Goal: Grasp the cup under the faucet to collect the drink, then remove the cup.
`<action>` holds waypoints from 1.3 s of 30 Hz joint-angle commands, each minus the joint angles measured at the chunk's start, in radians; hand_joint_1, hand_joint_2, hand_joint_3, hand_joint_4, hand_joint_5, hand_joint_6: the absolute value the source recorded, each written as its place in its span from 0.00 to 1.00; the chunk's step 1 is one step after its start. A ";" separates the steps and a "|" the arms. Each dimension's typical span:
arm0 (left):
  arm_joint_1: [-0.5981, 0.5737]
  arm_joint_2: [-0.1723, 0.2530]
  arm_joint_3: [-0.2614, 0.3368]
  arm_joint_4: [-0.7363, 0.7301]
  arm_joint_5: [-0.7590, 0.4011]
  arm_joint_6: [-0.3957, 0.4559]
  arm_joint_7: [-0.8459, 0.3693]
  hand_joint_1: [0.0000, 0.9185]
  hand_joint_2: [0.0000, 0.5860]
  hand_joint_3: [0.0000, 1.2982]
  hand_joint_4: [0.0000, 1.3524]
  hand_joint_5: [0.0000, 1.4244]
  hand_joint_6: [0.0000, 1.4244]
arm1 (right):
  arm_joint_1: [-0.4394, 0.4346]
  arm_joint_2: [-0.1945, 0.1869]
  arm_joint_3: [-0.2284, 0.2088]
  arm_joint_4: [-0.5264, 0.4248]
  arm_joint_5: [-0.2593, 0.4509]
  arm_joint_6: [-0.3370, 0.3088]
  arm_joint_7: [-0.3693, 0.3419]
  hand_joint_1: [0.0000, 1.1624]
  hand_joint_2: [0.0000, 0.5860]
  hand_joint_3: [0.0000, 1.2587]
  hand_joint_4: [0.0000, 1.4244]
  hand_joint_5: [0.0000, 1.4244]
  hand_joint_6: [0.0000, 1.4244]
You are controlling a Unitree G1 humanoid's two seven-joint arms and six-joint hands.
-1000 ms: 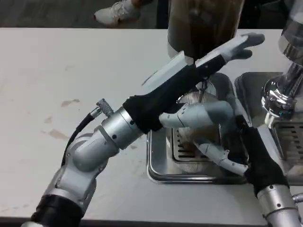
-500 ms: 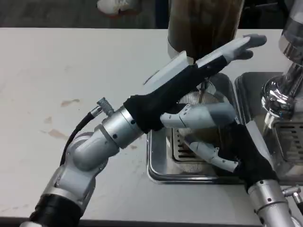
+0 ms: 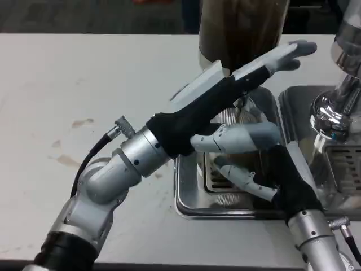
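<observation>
A clear ribbed cup (image 3: 228,117) stands on the grate of a metal drip tray (image 3: 189,204), below the faucet of a dispenser (image 3: 242,25) full of brown drink. My left hand (image 3: 248,79) reaches across it from the lower left, fingers stretched flat up to the dispenser's front and holding nothing; its thumb lies across the cup's near side and hides most of the cup. My right hand (image 3: 265,175) comes in from the lower right, and its fingers (image 3: 242,178) are spread open beside the cup's lower part. The faucet itself is hidden behind my left hand.
A chrome dispenser column (image 3: 335,107) with its own drip tray (image 3: 345,164) stands at the right edge, close to my right forearm. Bare white table (image 3: 84,84) with a few faint stains stretches to the left.
My right hand and forearm have slid left along the tray, closer to the cup. The left arm has stayed in place.
</observation>
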 commanded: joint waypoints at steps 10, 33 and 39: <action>0.049 0.024 0.101 -0.144 0.044 -0.002 0.126 0.00 0.20 0.05 0.00 0.04 0.00 | 0.001 0.018 -0.024 0.020 0.036 -0.012 0.004 0.59 0.35 0.00 0.00 0.00 0.00; 0.425 0.189 0.380 -0.288 0.005 -0.004 0.204 0.00 0.22 0.03 0.00 0.02 0.00 | 0.017 -0.003 -0.019 0.001 0.039 -0.023 0.028 0.59 0.36 0.00 0.00 0.00 0.00; 0.525 0.204 0.416 -0.269 0.138 -0.001 0.283 0.00 0.22 0.01 0.00 0.00 0.00 | 0.007 -0.004 -0.019 0.003 0.035 -0.022 0.030 0.59 0.36 0.00 0.00 0.00 0.00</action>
